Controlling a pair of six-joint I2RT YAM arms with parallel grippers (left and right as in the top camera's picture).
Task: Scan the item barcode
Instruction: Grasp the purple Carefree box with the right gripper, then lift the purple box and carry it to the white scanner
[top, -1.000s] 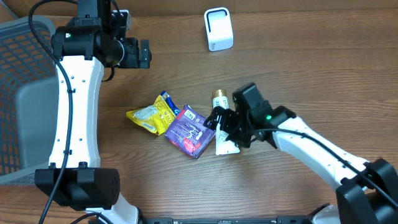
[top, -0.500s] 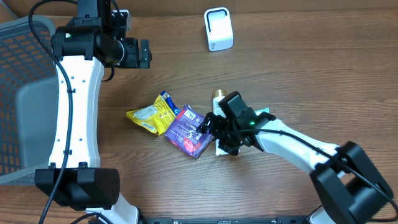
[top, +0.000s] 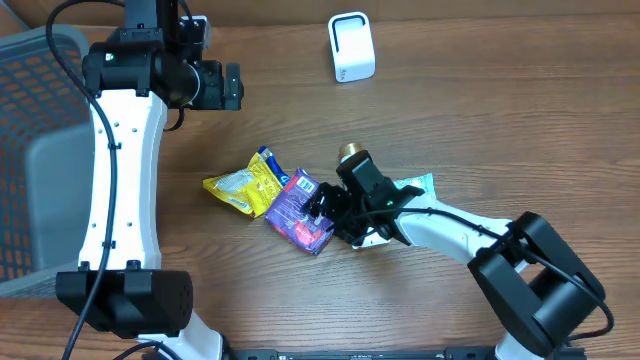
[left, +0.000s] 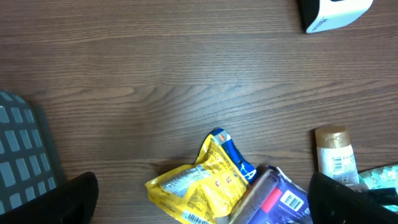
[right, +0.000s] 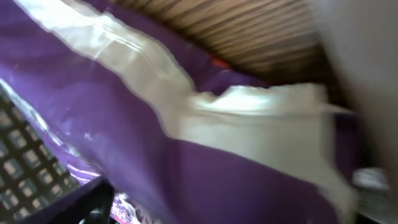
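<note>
A purple snack packet (top: 298, 210) lies mid-table, its barcode showing in the left wrist view (left: 287, 200). My right gripper (top: 327, 214) is low at the packet's right edge, jaws apart with the edge between them. In the right wrist view the purple packet (right: 186, 155) fills the frame, with one dark finger (right: 87, 202) at lower left. A white scanner (top: 351, 47) stands at the back. My left gripper (top: 232, 86) hangs open high above the table, far from the packets, nothing between its fingers (left: 74, 199).
A yellow packet (top: 243, 183) overlaps the purple one on its left. A white tube with a gold cap (top: 350, 152) and a teal packet (top: 418, 184) lie under and beside my right arm. A grey mesh basket (top: 30, 120) stands at the left edge.
My right gripper has slid left from over the white tube onto the purple packet's right edge, and its jaws have narrowed a little. The left arm has not moved.
</note>
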